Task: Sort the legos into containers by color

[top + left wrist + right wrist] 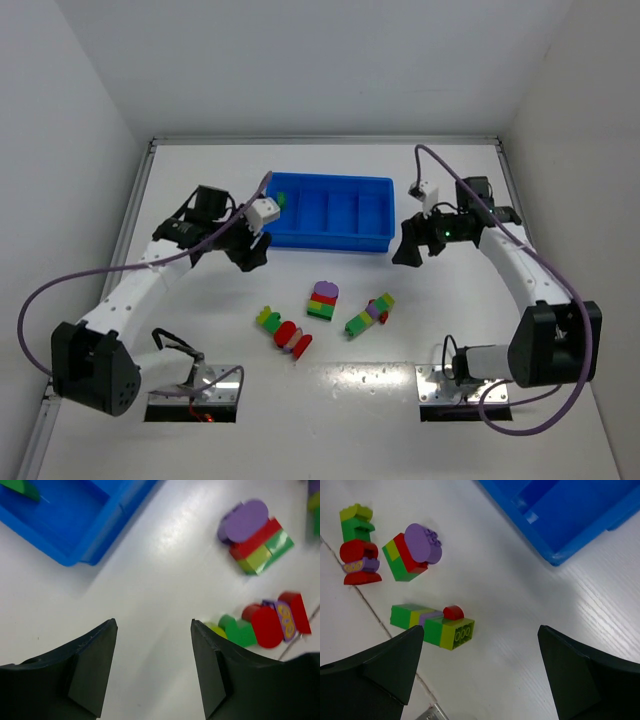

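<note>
Both arms hang over the table (180, 170), one at each end of the blue tray (330, 240), and neither carries anything. The left claw (152, 665) is about half open, with bare white table showing between its fingers. It hovers just off the tray's left front corner. One green brick (282, 199) lies in the leftmost compartment and the other three compartments look bare, so the sorting appears barely begun. The right claw (480, 672) is spread wide and also empty. It sits near the tray's right end and tilts toward the loose pieces, probably to keep them in view before a reach.

The remaining legos lie on the table in front of the tray, well apart from it, in three short mixed stacks:
- The left stack (283, 332) has yellow-green, green, red and purple pieces.
- The middle stack (323, 300) has a rounded purple piece over red and green.
- The right stack (369, 315) has green, purple and yellow-green pieces with a small red one.

Since the colours are joined, each stack likely has to be pulled apart before any brick can go to its compartment. That probably means one claw holding the stack while the other tugs.
</note>
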`<act>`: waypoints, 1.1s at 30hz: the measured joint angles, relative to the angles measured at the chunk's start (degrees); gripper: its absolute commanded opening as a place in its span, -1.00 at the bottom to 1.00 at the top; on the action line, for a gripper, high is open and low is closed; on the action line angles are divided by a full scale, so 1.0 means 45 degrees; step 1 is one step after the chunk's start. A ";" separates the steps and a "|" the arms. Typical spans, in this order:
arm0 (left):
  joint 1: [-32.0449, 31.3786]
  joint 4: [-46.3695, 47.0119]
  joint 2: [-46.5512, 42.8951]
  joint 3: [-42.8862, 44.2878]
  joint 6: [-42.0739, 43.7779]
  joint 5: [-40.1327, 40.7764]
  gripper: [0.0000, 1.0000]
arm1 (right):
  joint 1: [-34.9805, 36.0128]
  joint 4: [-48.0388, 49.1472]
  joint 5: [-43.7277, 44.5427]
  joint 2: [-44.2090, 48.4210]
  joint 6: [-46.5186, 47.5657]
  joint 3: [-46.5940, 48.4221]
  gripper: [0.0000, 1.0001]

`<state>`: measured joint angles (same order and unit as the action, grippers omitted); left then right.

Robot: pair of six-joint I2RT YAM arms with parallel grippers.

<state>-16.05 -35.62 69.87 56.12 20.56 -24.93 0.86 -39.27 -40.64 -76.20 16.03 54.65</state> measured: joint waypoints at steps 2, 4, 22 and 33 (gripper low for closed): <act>-0.0034 -0.0748 -0.0563 -0.0282 0.1151 -0.0243 0.34 | 0.0549 -0.0005 0.0151 -0.0155 0.0136 0.0214 0.91; -0.0029 -0.1734 -0.0923 -0.0432 0.2856 -0.0510 0.34 | 0.0811 0.0015 0.0287 -0.0301 0.0219 0.0345 0.91; -0.0811 -0.3487 -0.0573 -0.3745 1.3080 -0.2482 0.36 | 0.1175 0.0029 0.1603 -0.0588 0.0447 0.0374 0.91; -0.1506 -0.1865 0.0316 -0.4512 1.4056 -0.2511 0.49 | 0.1175 0.0024 0.1957 -0.0971 0.0452 0.0374 0.91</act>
<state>-22.83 -44.01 71.29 35.81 83.81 -36.23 6.15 -39.16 -31.83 -80.58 18.06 56.34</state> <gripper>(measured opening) 0.744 0.959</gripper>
